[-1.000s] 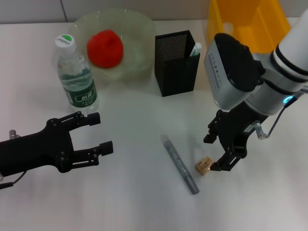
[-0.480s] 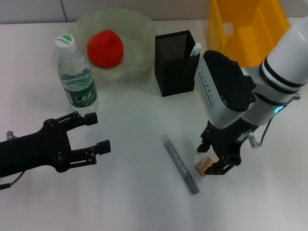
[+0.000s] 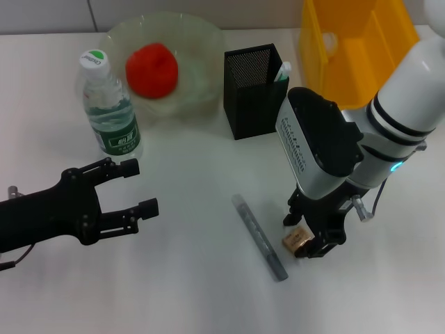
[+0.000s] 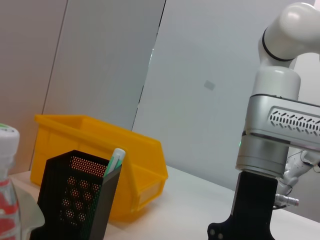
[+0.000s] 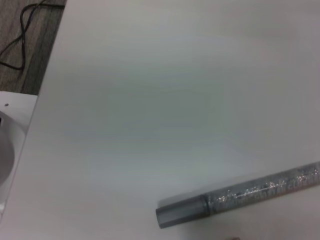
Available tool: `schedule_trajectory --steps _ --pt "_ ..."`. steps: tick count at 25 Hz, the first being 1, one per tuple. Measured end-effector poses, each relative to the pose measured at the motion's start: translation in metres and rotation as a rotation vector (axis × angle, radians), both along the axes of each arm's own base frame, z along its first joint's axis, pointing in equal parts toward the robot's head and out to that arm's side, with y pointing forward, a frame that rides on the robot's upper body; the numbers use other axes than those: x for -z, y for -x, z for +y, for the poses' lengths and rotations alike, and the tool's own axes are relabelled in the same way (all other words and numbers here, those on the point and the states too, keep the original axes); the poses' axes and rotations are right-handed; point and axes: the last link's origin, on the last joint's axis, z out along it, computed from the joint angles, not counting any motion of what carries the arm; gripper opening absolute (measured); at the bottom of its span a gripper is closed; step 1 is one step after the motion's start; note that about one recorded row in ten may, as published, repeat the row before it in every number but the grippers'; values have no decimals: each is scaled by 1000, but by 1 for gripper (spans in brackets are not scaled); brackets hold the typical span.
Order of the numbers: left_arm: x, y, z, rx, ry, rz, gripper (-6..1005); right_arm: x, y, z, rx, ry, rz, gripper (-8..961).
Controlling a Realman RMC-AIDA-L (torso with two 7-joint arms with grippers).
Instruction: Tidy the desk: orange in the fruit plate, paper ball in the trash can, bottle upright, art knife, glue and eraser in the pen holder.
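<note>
The tan eraser (image 3: 295,239) lies on the white desk (image 3: 188,278), between the fingers of my right gripper (image 3: 303,234), which is open and lowered around it. Just left of it lies the grey glue (image 3: 259,236), also in the right wrist view (image 5: 240,195). The mint art knife (image 3: 281,72) stands in the black pen holder (image 3: 254,94). The orange (image 3: 151,69) sits in the fruit plate (image 3: 201,35). The bottle (image 3: 110,111) stands upright. A paper ball (image 3: 329,43) lies in the yellow trash can (image 3: 358,42). My left gripper (image 3: 139,186) hovers open and holds nothing at the left.
In the left wrist view the pen holder (image 4: 75,200) with the art knife (image 4: 116,159) stands before the trash can (image 4: 100,150), and the right arm (image 4: 272,150) rises at the far side. The desk edge and floor cables (image 5: 30,30) show in the right wrist view.
My right gripper has moved left and down, and its fingers now straddle the eraser. The left gripper has drifted slightly back towards the left.
</note>
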Motion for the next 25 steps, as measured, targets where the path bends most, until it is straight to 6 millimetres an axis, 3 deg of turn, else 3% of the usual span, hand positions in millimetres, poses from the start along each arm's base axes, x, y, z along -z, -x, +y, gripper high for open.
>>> schedule_trajectory --steps 3,14,19,25 --pt "0 -1 1 2 -1 1 859 1 1 -1 -2 4 3 536" --pt "-3 0 4 0 -12 7 859 -7 11 4 24 -28 22 319" --pt "-3 0 4 0 -17 7 859 -41 42 19 106 -143 132 250" --pt "-3 0 5 6 -20 9 859 -80 79 43 236 -381 287 249"
